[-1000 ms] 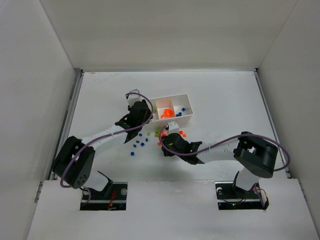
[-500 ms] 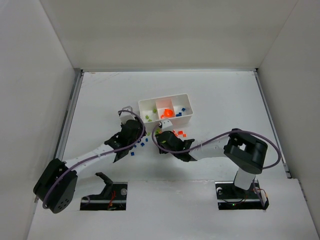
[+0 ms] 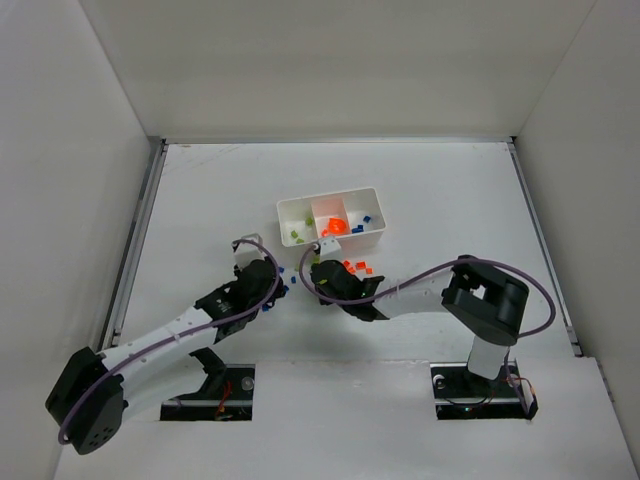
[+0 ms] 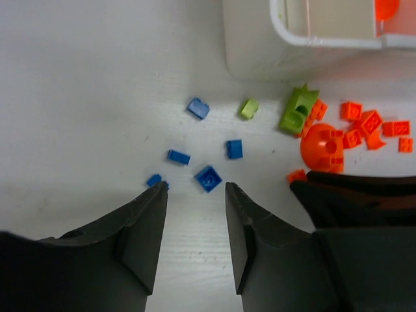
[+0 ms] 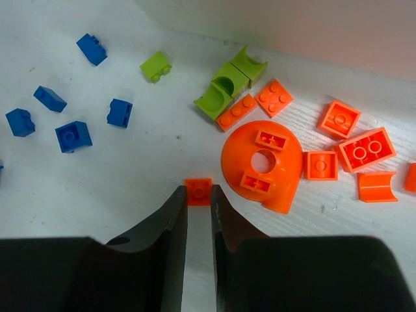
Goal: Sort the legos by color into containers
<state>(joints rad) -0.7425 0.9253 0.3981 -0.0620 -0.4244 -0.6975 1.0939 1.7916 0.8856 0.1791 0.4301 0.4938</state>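
Near the middle of the table [image 3: 200, 190], the white tray [image 3: 300, 201] lies with its three compartments side by side: green pieces in the left one, orange in the middle, blue in the right. Loose legos [image 3: 355, 266] are scattered on the table at 6 o'clock from the tray, and both arms reach in over them.

The right gripper [image 5: 198, 190] points down at the table with its fingers drawn nearly together, pinching a small orange brick [image 5: 198, 184] between the tips (the brick rests on the table). An orange dome [image 5: 263, 166] sits just beside it at 2 o'clock in the right wrist view, with more orange bricks [image 5: 367, 148] farther out toward 3 o'clock. Green bricks [image 5: 221, 97] cluster at 12 o'clock, touching one flat orange piece, and a lone green one lies at 11 o'clock.

The left gripper [image 4: 195, 188] hovers to the left of the right gripper, fingers spread and holding nothing. Blue bricks [image 4: 208, 177] lie just ahead of its tips at 12 o'clock in the left wrist view, each apart from the others; one peeks out at the left fingertip. The tray's outer wall rises beyond them at 1 o'clock.
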